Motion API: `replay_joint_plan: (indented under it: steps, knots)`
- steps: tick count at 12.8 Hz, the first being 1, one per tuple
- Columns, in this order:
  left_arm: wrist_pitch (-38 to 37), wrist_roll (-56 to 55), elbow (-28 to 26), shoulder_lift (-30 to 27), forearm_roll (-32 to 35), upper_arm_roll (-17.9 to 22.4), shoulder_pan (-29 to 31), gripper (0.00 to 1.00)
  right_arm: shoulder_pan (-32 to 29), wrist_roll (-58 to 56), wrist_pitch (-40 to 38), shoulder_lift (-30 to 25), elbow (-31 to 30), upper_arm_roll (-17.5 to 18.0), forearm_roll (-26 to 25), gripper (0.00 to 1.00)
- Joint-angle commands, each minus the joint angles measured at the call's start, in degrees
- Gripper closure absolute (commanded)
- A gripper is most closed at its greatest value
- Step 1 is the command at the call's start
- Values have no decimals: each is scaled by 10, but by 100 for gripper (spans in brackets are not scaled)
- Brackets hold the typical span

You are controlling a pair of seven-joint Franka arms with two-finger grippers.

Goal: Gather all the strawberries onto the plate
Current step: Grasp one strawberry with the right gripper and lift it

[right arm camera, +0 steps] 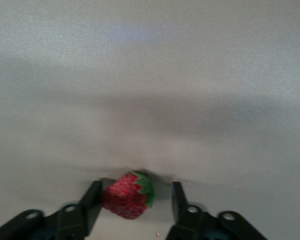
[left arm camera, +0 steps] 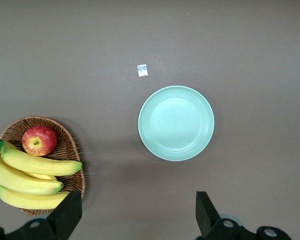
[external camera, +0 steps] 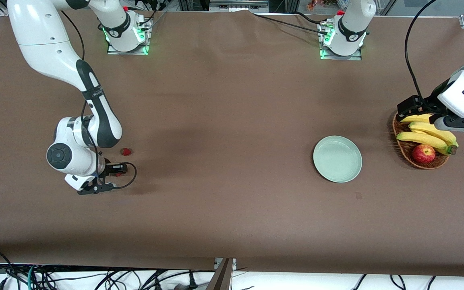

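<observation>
The right gripper (right arm camera: 132,200) sits low on the table, its fingers (right arm camera: 90,202) narrowed around a strawberry (right arm camera: 127,195), one touching, the other just clear. Squeeze gently, then lift straight toward the mint-green plate (external camera: 337,158). A second strawberry (external camera: 126,151) lies just beside the gripper. The left gripper (left arm camera: 135,212) waits spread wide above the plate.

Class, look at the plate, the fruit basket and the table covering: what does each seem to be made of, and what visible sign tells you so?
Plate: probably glazed ceramic, possibly plastic; smooth pale mint-green surface with a soft sheen and a raised rim.
Fruit basket: woven wicker or rattan, brown and matte; its strands show along the rim.
Table covering: seemingly brown cloth or paper, matte; faint creases run across it.
</observation>
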Motion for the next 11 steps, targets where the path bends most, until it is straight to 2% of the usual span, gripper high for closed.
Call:
replay_joint_plan:
  steps: [1,3,4,7,10,11]
  knots:
    - [-4,-5,-9,-14,4,0,-4,0,0,-7,8,1,-1,3,6,78]
    - [-4,-5,-9,-14,4,0,-4,0,0,-9,7,0,1,10,5,92]
    - [-4,-5,-9,-14,5,0,-4,0,0,-9,4,-2,6,13,4,92]
    - [-5,-5,-9,-14,5,0,-4,0,0,11,-6,-10,25,77,3,93]
    - [-5,-5,-9,-15,5,0,-4,0,19,171,-1,-6,31,139,-1,93]
    - [-5,-5,-9,-15,5,0,-4,0,46,231,3,-5,37,141,-1,93]
